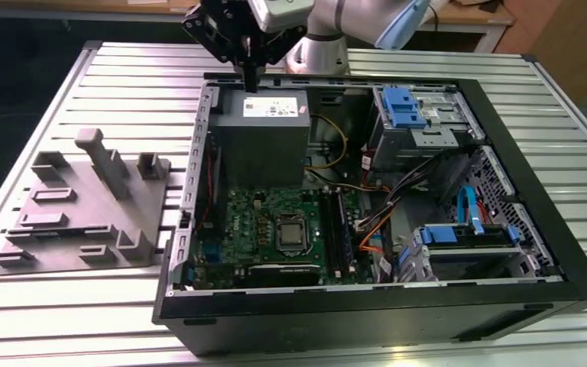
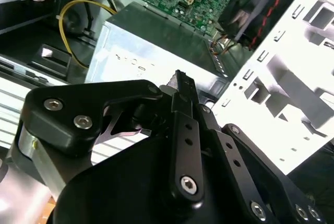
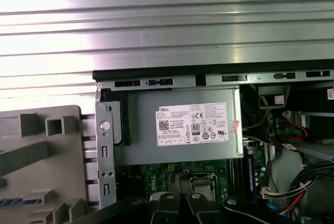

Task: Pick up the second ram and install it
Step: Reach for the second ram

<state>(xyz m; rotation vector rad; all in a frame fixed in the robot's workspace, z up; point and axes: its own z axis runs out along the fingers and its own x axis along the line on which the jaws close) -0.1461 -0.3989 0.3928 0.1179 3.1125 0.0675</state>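
My tool [image 1: 248, 82] hangs over the far edge of the grey power supply [image 1: 263, 134], fingers pressed together. The second ram [image 3: 23, 201] seems to lie in the grey fixture tray [image 3: 47, 151] on the table [image 1: 120, 69], beside the computer case [image 1: 375, 306] and well apart from my tool.

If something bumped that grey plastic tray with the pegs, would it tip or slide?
Probably slides rather than tips: the grey tray sits broad and flat on the ribbed metal table. It looks rigid, likely light plastic.

Slatted table [image 1: 120, 76]: grey fixture tray [image 1: 79, 222], open computer case [image 1: 375, 313].
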